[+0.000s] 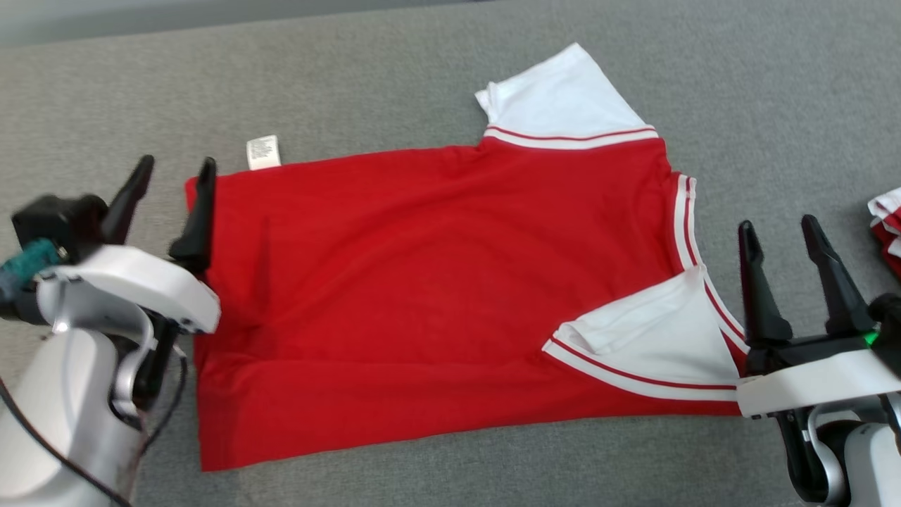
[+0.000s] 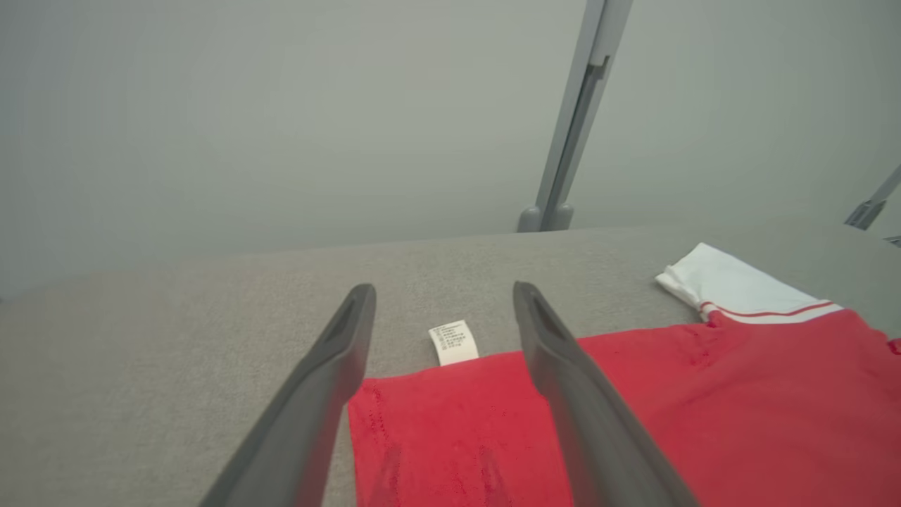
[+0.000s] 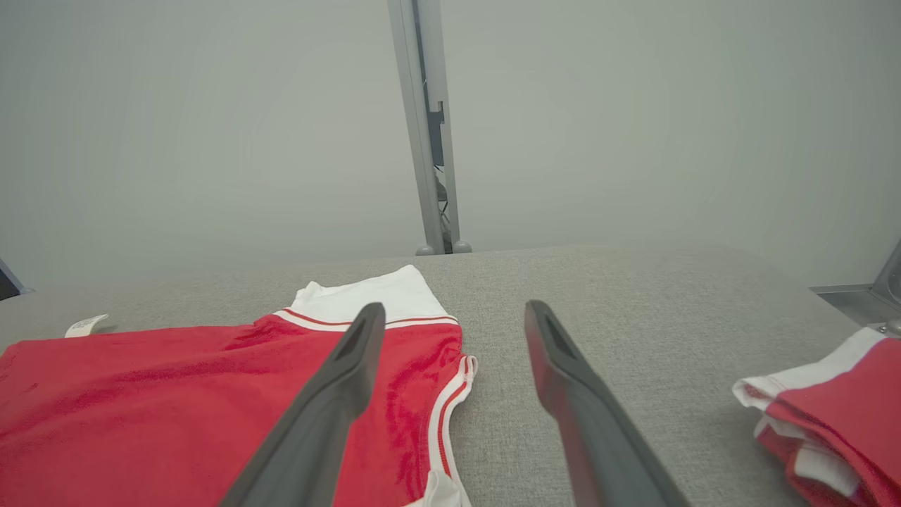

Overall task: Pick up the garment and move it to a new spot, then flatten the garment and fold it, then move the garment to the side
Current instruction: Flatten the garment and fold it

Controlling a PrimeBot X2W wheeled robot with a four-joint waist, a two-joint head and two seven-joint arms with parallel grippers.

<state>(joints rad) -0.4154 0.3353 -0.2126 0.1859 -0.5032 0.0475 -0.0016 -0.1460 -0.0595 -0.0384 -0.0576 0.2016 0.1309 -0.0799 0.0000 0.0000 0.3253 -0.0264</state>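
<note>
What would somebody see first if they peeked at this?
A big red shirt with white sleeves lies spread across the middle of the grey table. An open gripper stands at each end: the left gripper at the hem, the right gripper by the collar. More red cloth sits far right.

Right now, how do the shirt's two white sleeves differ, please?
The far sleeve sticks out onto the table; the near sleeve is folded over the red body. The far sleeve is away from the right gripper; the near sleeve lies beside it. Both are white with red stripes.
</note>
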